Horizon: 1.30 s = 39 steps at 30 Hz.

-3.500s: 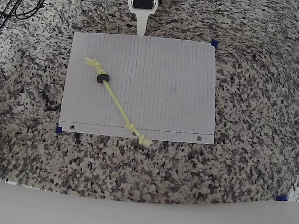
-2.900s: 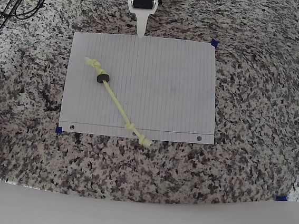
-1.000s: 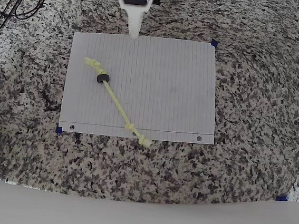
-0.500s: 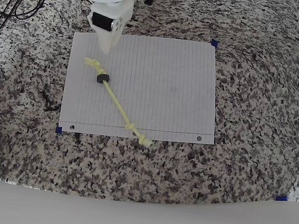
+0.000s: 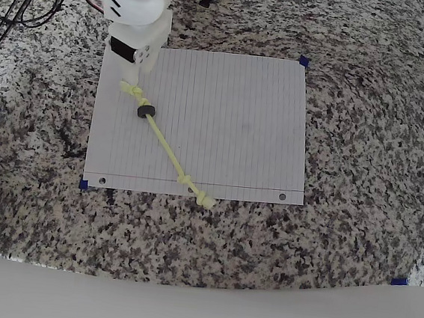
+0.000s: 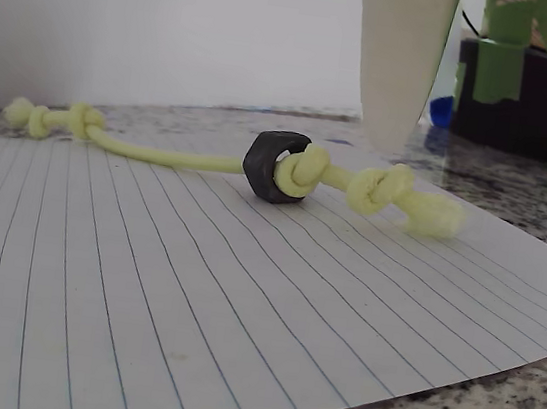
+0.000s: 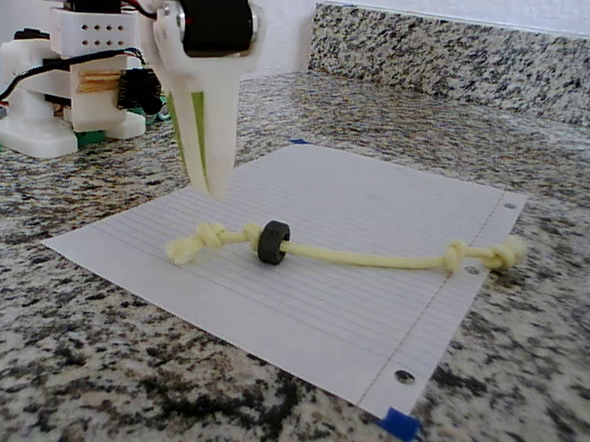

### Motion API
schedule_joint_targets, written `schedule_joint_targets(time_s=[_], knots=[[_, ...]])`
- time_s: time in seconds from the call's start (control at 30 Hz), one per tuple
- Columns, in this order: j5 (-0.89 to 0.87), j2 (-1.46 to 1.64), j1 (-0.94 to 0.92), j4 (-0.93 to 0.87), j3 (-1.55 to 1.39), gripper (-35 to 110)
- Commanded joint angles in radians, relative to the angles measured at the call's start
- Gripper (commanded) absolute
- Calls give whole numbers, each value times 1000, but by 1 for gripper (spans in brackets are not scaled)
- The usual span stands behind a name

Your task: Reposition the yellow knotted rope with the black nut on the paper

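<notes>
Fingers [image 7: 217, 181] hang tip-down just above the knotted, frayed end of the thin pale yellow-green knotted rope [image 7: 368, 257], and they look pressed together with nothing between them, though the wrist view shows a single pale finger [image 6: 398, 60], so I can't be sure. That rope lies flat on the white lined sheet of notebook paper [image 5: 231, 116], running on a diagonal in the overhead view from upper left down to the punched-hole edge, where its far knot pokes just past the sheet. The small black hex nut [image 5: 145, 110] sits threaded on it right beside the near knots. So the grab point is directly below and slightly ahead of the tips. All around is speckled granite surface [image 5: 364, 143].
</notes>
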State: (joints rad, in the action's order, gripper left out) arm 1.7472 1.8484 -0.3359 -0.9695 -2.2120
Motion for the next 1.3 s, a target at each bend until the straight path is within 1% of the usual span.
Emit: schedule_joint_targets(time_s=[0.0, 0.53, 1.03, 1.27], knots=[[18, -25, -6, 8, 55, 31], [29, -181, -29, 5, 153, 31], [29, -245, -35, 43, 175, 31], [29, -264, -29, 61, 176, 26]])
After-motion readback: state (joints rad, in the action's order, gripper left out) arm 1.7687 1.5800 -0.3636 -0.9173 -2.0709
